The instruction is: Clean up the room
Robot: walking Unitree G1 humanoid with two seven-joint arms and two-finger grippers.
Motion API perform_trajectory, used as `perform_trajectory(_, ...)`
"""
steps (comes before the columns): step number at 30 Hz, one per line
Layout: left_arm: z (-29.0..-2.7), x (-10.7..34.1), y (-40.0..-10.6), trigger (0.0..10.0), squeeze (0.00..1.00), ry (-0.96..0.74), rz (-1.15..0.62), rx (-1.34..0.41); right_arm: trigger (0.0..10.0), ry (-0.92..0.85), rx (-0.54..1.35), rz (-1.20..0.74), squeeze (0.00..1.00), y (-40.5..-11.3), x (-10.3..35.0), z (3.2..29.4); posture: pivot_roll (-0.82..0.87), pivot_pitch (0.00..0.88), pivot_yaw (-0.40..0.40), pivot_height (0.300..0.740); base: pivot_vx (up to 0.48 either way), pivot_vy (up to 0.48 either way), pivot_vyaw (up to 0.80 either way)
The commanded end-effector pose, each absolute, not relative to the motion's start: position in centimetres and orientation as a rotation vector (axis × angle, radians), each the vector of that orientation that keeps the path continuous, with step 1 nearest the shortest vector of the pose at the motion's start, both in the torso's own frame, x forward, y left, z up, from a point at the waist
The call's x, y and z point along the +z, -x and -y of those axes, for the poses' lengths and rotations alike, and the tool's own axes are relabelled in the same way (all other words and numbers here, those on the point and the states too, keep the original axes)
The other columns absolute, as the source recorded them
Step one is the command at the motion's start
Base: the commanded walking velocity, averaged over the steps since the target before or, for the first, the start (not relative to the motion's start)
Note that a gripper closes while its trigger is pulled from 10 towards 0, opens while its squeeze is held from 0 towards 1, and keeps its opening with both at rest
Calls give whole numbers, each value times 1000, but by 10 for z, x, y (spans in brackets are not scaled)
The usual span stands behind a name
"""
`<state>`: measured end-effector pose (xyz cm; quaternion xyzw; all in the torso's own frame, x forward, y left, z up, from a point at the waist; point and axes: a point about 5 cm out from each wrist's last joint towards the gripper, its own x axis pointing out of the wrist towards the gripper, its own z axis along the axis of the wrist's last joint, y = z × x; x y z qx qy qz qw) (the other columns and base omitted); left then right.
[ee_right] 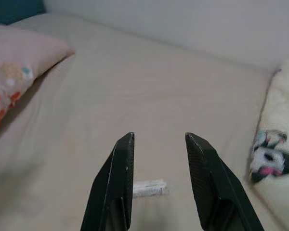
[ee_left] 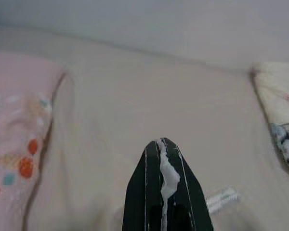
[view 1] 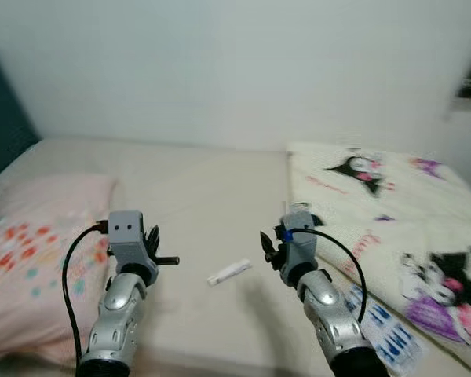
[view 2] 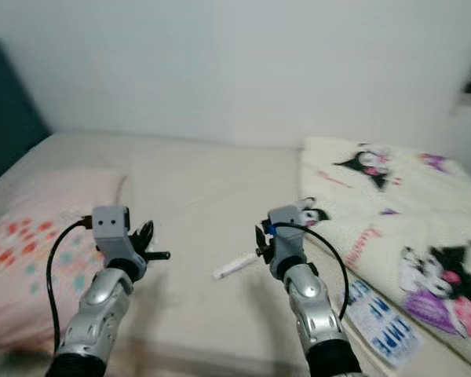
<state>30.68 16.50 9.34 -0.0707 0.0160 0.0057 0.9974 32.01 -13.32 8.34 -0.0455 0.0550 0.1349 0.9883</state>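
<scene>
Left eye view finds the robot facing a bed [view 1: 212, 196] covered in a plain beige sheet, both silver arms raised over it. A small white packet [view 1: 228, 272] lies flat on the sheet between the two grippers, just ahead of and to the inner side of the right gripper [ee_right: 156, 144] and a little farther from the left gripper [ee_left: 163, 144]. Faint green marks run along the packet in the left wrist view, but the print is too blurred to read.

The right gripper hovers above the sheet with its two black fingers [ee_right: 120, 168] spread apart, nothing between them; the packet shows through the gap near the inner finger. The left gripper has its fingers pressed together, and a thin sliver of white material [ee_left: 168, 175] is pinched in the seam between them. It may be a scrap of tissue or wrapper, though the picture is too soft to say.

To the outer side of the left gripper lies a pink pillow [view 1: 39, 251] dotted with red and teal shapes, its near edge cut off by the frame. To the outer side of the right gripper spreads a cream fleece blanket [view 1: 392, 228] printed with black-and-pink cartoon figures. Close beside the right forearm, at the blanket's near edge, rests a white sheet with blue printing [view 1: 381, 326], its lettering illegible and partly cut off at the frame's bottom. A white wall [view 1: 235, 71] rises behind the bed.
</scene>
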Motion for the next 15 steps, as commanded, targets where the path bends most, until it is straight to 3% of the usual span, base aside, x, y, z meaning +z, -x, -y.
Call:
perform_trajectory(1, -168, 91, -308, 10000, 0, 150, -55, 36, 10000, 75, 256, -104, 0, -322, 85, 134, -1, 0, -28, 740, 0, 0, 0)
perform_trajectory(15, -171, 91, -307, 10000, 0, 150, -64, 51, 10000, 90, 258, -111, 0, -323, 84, 136, -1, 7, -28, 740, 0, 0, 0)
